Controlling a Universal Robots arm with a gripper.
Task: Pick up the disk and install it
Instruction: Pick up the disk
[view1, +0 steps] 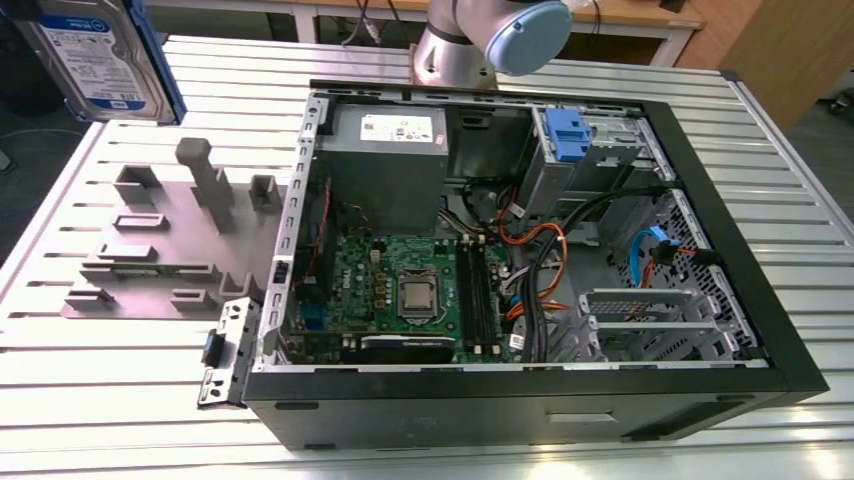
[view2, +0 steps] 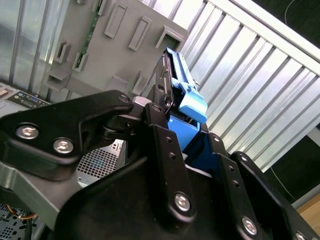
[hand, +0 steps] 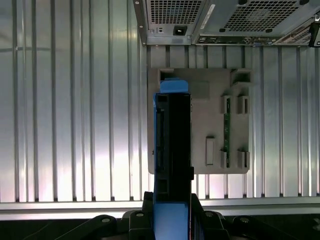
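Silver disk (view1: 96, 40) with a white-and-blue label (view1: 83, 62) and blue side rails (view1: 163, 60). Black gripper (view2: 182, 125) with silver screw heads (view2: 181, 201). Silver table (view1: 801, 200), ribbed in parallel stripes. Plain grey fixture plate (view1: 147, 250) at the exterior view's left. Black computer case (view1: 467, 410) holding a green circuit board (view1: 360, 280), grey box (view1: 387, 175) with white sticker (view1: 398, 127), blue latch (view1: 566, 135), and orange, black and blue cables (view1: 534, 240).

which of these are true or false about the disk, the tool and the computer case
1. The tool grips the disk. True.
2. The disk sits inside the computer case. False: it is outside the case, in the tool's grip.
3. The computer case is open, with its circuit board showing. True.
4. The grey plate lies inside the case. False: it lies on the table beside the case.
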